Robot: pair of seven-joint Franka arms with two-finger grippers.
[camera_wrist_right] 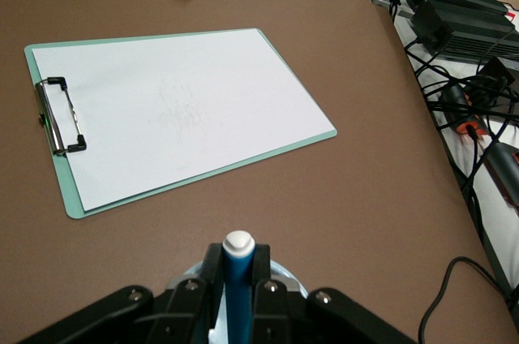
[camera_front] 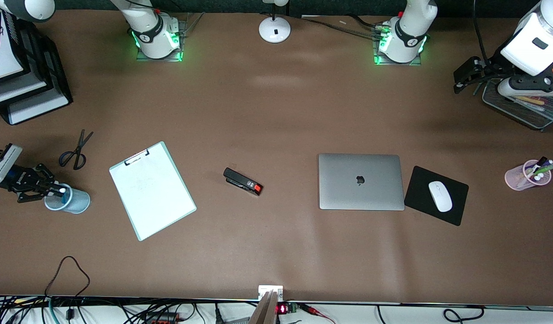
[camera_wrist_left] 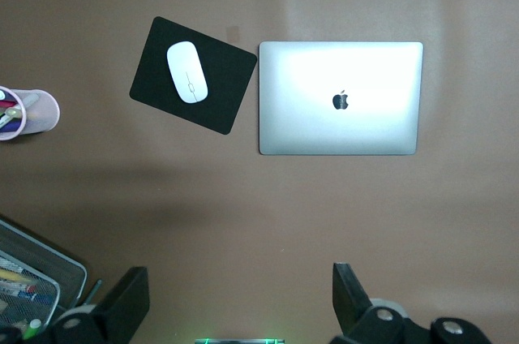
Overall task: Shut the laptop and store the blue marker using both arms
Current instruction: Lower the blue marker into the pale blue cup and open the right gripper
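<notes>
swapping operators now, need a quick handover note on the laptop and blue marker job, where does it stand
Right gripper: shut on the blue marker, holding it upright over the light-blue cup at the right arm's end of the table, beside the clipboard.
Left gripper: open and empty, raised near the mesh tray at the left arm's end of the table.
Laptop: lid down, flat on the table beside the mouse pad.
Done: laptop closed, marker picked up and brought to the cup.
Left: release the marker into the cup, then pull the right arm clear.
</notes>
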